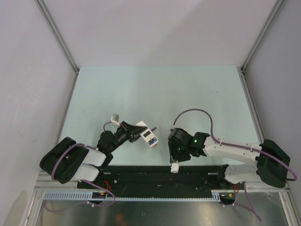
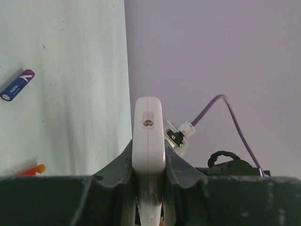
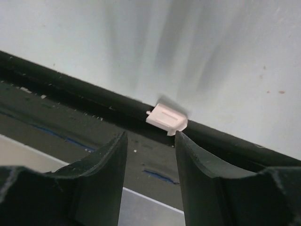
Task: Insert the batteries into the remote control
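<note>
My left gripper (image 2: 148, 162) is shut on the remote control (image 2: 148, 136), a slim white bar held on edge between the fingers and lifted over the table. From above, the remote control (image 1: 149, 137) sticks out of the left gripper (image 1: 141, 133) towards the table's middle. A dark blue-purple battery (image 2: 17, 85) lies on the table, and the tip of a red battery (image 2: 33, 170) shows lower down. My right gripper (image 3: 150, 141) is open and holds nothing. It hangs just short of a small white cover piece (image 3: 167, 117).
The white cover piece (image 1: 174, 167) rests at the table's near edge against the black rail (image 3: 70, 117). The right gripper (image 1: 175, 157) points down at that edge. A purple cable (image 2: 221, 110) loops off the right arm. Grey walls enclose the table.
</note>
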Controlling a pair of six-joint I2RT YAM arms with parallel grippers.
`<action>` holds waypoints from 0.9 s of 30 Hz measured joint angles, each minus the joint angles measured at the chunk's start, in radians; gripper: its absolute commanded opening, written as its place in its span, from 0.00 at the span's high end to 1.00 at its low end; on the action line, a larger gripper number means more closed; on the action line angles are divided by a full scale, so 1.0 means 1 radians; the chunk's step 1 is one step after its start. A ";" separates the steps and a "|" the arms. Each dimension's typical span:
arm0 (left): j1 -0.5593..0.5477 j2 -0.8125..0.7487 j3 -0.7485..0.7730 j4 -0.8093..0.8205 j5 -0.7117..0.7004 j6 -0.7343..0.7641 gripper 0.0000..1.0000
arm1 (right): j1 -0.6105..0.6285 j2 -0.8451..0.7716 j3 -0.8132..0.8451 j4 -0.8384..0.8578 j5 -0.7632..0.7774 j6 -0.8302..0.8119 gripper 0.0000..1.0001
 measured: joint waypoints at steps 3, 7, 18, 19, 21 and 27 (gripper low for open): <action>0.000 -0.009 0.000 -0.001 0.000 0.006 1.00 | 0.021 -0.074 -0.055 0.042 -0.014 0.061 0.51; -0.002 -0.031 0.000 -0.001 0.001 0.016 1.00 | 0.083 -0.159 -0.119 0.066 -0.006 0.145 0.51; -0.026 -0.178 0.000 -0.068 -0.012 0.061 1.00 | 0.158 -0.253 -0.264 0.090 0.092 0.286 0.46; -0.029 -0.194 0.000 -0.080 -0.015 0.069 1.00 | 0.153 -0.253 -0.270 0.095 0.102 0.287 0.45; -0.034 -0.216 0.000 -0.101 -0.023 0.077 1.00 | 0.139 -0.253 -0.285 0.113 0.116 0.286 0.45; -0.042 -0.234 0.000 -0.153 -0.047 0.095 1.00 | 0.080 -0.234 -0.319 0.174 0.130 0.271 0.50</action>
